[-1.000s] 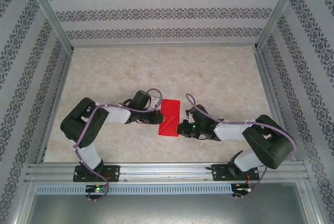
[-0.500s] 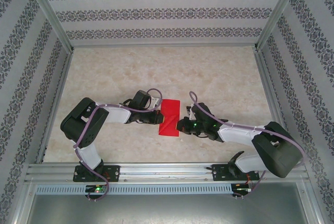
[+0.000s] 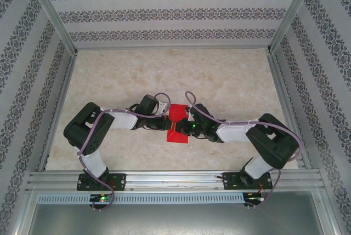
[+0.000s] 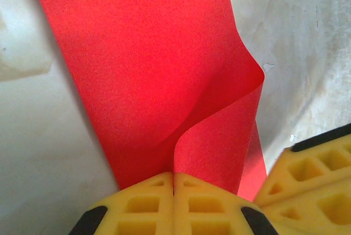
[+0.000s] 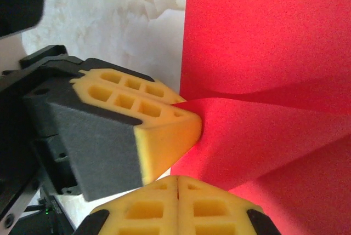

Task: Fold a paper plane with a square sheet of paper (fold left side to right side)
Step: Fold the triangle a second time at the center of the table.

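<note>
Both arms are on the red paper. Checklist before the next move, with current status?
1. Left gripper shut on the thin bright red paper sheet: ok, a raised flap runs into its closed jaws.
2. Right gripper shut: ok. Paper in it: cannot tell.
3. Flap lifted off the layer beneath: ok, it curls upward.
4. Clearance between grippers: not ok, their yellow fingers crowd together about midway along the sheet.
5. Rest of sheet flat on the beige marbled table: ok.
</note>
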Robot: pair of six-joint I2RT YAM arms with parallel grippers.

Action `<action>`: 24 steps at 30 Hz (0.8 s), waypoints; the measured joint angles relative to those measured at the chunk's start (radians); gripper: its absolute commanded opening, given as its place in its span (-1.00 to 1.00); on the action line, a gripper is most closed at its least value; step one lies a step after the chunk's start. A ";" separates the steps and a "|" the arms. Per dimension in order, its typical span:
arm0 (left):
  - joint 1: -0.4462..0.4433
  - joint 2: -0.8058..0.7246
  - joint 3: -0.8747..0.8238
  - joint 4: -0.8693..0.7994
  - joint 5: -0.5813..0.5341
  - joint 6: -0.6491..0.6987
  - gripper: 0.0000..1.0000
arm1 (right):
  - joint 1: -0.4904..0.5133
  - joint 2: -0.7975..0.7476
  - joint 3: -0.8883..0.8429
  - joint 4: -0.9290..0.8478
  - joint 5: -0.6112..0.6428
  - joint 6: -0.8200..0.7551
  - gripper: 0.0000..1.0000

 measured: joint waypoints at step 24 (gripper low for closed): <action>0.000 0.000 0.000 -0.001 -0.001 0.003 -1.00 | 0.000 0.055 0.014 0.011 0.011 0.000 -1.00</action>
